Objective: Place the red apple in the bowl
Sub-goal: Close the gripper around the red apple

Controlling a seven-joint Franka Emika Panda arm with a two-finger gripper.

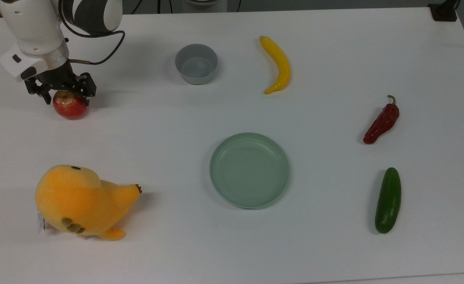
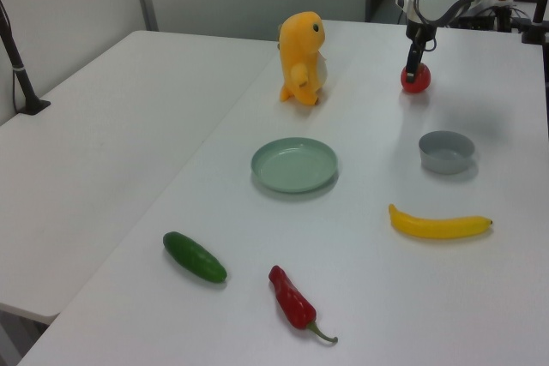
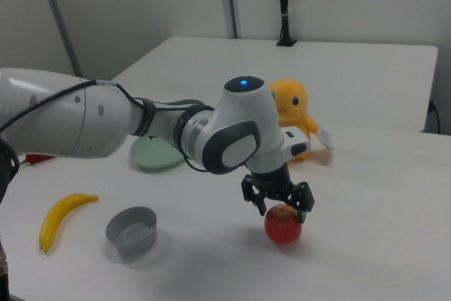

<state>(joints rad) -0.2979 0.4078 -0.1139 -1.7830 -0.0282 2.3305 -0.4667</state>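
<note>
At the upper left of the top view, the end effector (image 1: 61, 93) sits directly over the red apple (image 1: 70, 107), fingers spread and straddling its upper half, not yet pressed against it. The apple rests on the table (image 1: 232, 244). The bowl (image 1: 196, 63) stands empty well off toward the top view's right, slightly higher in frame.

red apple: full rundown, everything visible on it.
The round red apple has glossy skin and a pale yellowish patch on top. It sits upright on the white table, near the top view's upper left corner. The black two-finger tool straddles its top, fingers open on either side; contact is unclear. The small grey bowl stands apart, empty.
</note>
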